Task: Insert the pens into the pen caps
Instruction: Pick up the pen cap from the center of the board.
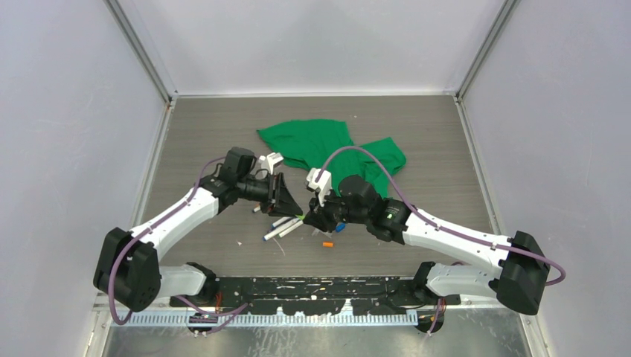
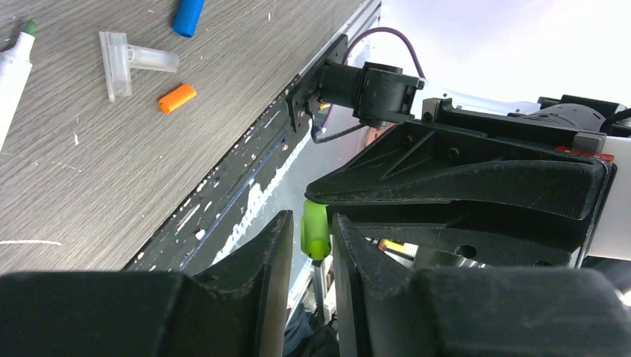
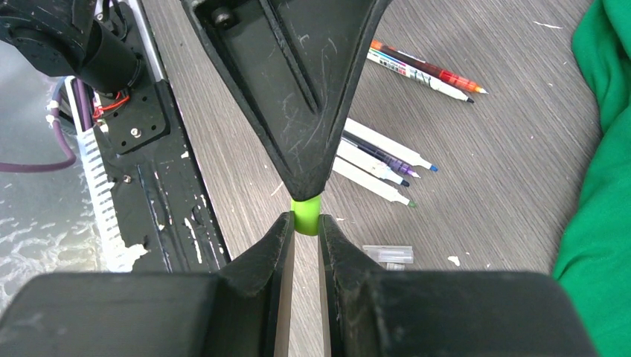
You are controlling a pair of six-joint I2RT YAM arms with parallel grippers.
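Green pen cap [image 3: 306, 213]; both ends hidden

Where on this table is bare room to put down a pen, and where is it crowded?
Bare tabletop lies between the crumpled green cloth and the left wall, and between it and the right wall. The centre is crowded: the right tool clamps a light green plastic cap beside white-barrelled pens and an orange cap.

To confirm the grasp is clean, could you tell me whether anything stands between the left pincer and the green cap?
Nothing visible does. The green cap sits clamped in the right pincer, and the fingers of the left pincer flank it directly, with only a thin gap on one side. The pens lie apart from both.
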